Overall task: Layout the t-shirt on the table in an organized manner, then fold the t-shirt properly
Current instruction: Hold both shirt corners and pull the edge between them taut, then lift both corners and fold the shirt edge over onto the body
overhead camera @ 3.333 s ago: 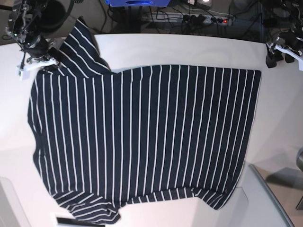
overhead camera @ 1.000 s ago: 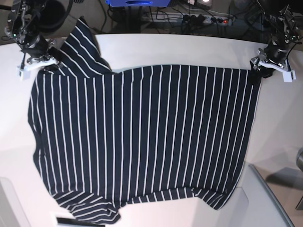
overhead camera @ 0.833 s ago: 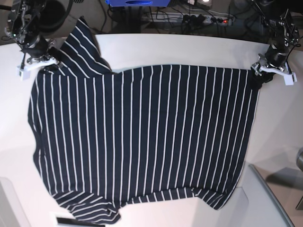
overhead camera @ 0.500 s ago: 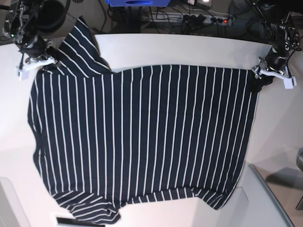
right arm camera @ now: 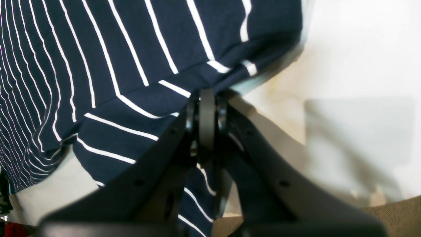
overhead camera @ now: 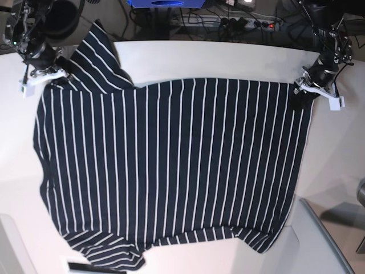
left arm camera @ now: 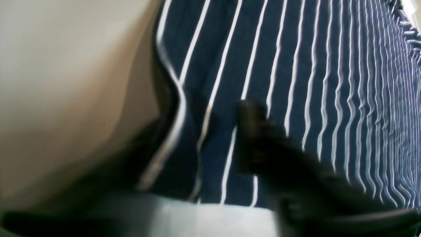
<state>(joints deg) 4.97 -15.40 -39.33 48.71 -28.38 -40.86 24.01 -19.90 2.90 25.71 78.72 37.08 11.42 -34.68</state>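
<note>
Nearest the base camera, the t-shirt's (overhead camera: 171, 165) side edge and one short sleeve lie at the bottom of the frame, the sleeve just above a small dark item (overhead camera: 88, 267) at the picture's lower edge that is too cut off to identify. From there the dark navy fabric with thin white stripes spreads flat across the middle of the white table (overhead camera: 228, 57), with bare tabletop showing on every side. Farther back, at the far corner on that view's right, the left gripper (overhead camera: 303, 96) sits on the shirt's corner; the left wrist view shows one dark finger (left arm camera: 253, 131) pressed on top of the striped cloth just inside its hem, with the fabric edge buckled upward beside it, but the claw has not yet closed on the cloth. At the far corner on the view's left, the right gripper (overhead camera: 57, 77) rests at the shoulder where the second sleeve angles away toward the table's curved far edge. The right wrist view shows its two dark fingers (right arm camera: 207, 125) pressed together with a gathered pinch of the shirt's edge between them, so this claw is closed on the t-shirt (right arm camera: 115, 65), and the cloth puckers into small folds around the pinch. Beyond the table's far edge lie a power strip (overhead camera: 251, 23) and loose cables against a dark background.
</note>
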